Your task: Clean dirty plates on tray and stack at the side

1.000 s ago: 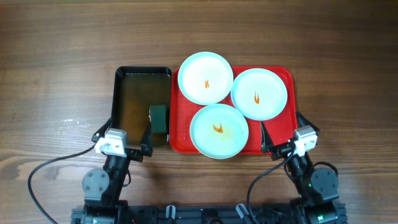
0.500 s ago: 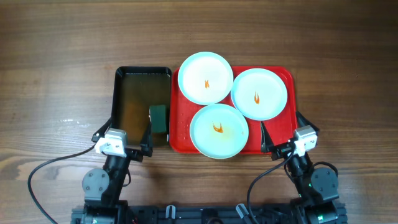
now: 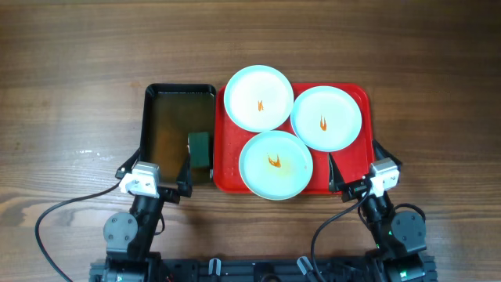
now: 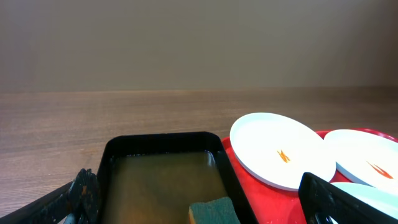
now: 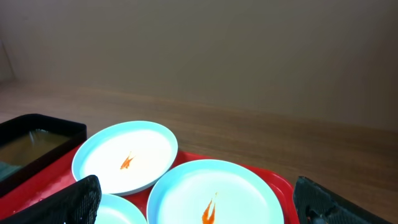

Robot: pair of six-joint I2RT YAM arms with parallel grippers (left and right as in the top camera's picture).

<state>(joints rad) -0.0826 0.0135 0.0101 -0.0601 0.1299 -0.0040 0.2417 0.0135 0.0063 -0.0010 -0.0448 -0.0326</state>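
Note:
Three pale blue-white plates with orange sauce marks lie on the red tray: one at the back left, one at the right, one at the front. My left gripper is open and empty over the near end of the black basin. My right gripper is open and empty at the tray's front right corner. The left wrist view shows the back-left plate. The right wrist view shows the back-left plate and the right plate.
A black basin of brownish water stands left of the tray, with a green sponge in its near right corner. The sponge also shows in the left wrist view. Bare wooden table lies all round.

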